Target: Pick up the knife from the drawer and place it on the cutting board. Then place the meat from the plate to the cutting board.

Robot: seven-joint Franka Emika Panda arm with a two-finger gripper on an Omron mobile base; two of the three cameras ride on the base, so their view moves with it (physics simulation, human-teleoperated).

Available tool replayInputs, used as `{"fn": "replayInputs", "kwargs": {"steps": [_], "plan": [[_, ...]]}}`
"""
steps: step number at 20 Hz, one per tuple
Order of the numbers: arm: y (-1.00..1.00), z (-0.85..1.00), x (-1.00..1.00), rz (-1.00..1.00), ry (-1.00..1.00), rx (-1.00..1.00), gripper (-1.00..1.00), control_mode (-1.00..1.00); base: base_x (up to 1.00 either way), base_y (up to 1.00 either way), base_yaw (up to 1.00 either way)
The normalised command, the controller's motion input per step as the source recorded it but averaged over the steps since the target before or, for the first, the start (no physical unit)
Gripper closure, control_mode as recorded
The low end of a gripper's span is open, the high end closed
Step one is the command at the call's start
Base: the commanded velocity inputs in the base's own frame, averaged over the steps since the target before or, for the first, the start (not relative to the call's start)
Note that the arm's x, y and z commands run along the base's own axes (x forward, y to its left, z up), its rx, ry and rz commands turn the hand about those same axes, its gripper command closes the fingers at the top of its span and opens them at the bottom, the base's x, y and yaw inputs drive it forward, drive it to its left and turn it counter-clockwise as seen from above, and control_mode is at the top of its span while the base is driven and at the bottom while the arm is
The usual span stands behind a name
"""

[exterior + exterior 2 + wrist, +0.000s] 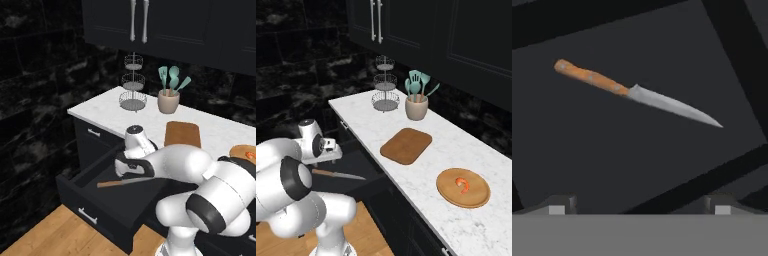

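Note:
The wide black drawer (87, 202) stands pulled out below the white counter. The knife (632, 91) lies flat on its dark floor, wooden handle to the upper left and grey blade to the lower right in the hand view. From the side the knife (120, 182) shows just under my hand. My gripper (639, 206) hovers above it, open, with nothing between the fingertips (559, 205). On the counter lie the brown cutting board (406, 145) and, further right, the round plate (476, 197) carrying the red-orange meat (462, 184).
At the back of the counter stand a three-tier wire rack (133, 85) and a beige jar of teal spatulas (169, 101). Dark upper cabinets (140, 25) hang overhead. The drawer's front and side walls hem in the knife. Wooden floor (45, 235) lies below.

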Motion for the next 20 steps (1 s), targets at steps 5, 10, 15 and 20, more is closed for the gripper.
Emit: {"fn": "replayInputs", "kwargs": {"steps": [5,10,15,20], "plan": [[0.13,0.00,-0.09,0.52,0.12,-0.08,-1.00,-1.00,0.00,0.00,0.00],[0.37,-0.12,0.07,0.22,0.19,-0.13,-1.00,-1.00,0.00,0.00,0.00],[0.28,-0.32,0.07,0.19,0.09,-0.09,-1.00,-1.00,0.00,0.00,0.00],[0.00,-0.12,0.00,0.14,-0.02,-0.01,-1.00,-1.00,0.00,0.00,0.00]]}}
